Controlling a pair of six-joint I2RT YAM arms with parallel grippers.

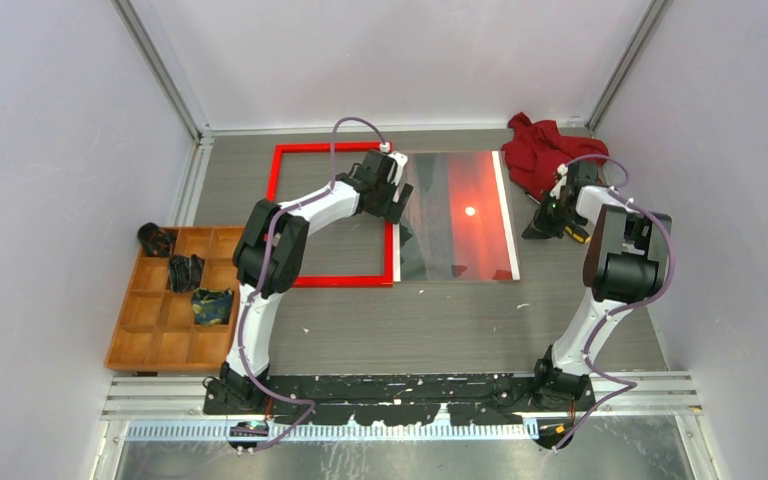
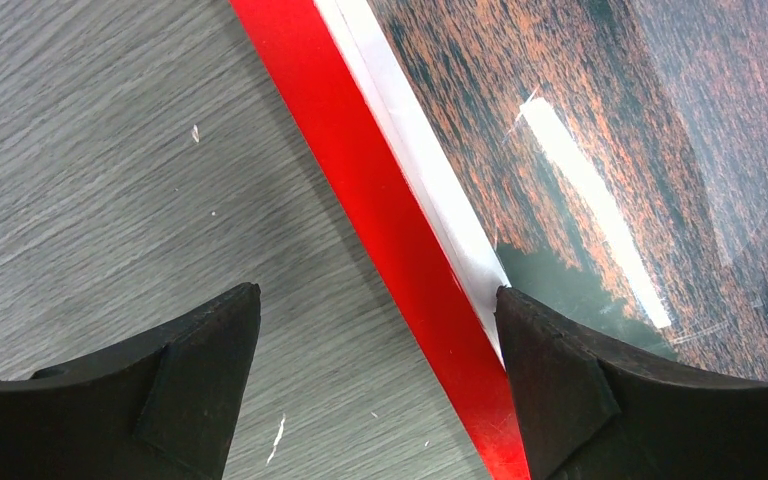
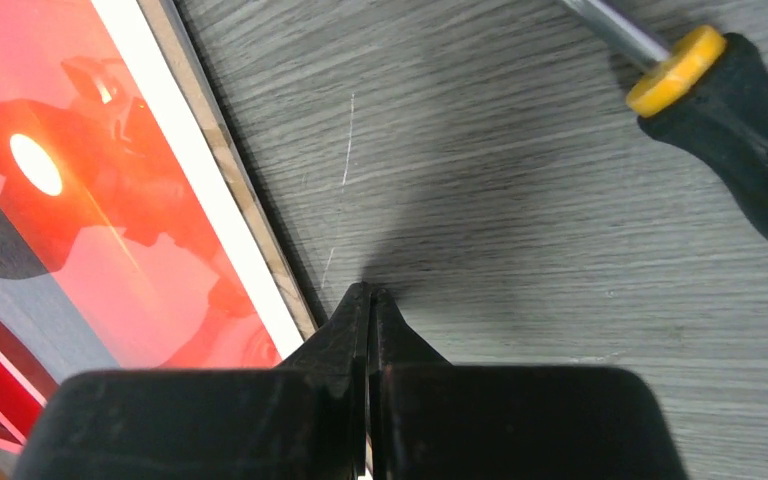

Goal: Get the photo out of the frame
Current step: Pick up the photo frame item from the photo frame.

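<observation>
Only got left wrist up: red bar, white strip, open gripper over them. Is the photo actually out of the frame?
Observer: Yes. From above, the photo lies flat to the right of the frame, and the frame's opening shows only the table.
Operator: Where's the right arm?
Observer: The right gripper is shut and empty, low over the table just off the photo's right edge.

Grey table (image 1: 410,320) with frame (image 1: 345,281), photo (image 1: 460,215), tray (image 1: 150,345), cloth (image 1: 535,150), screwdriver (image 3: 730,80)
</observation>
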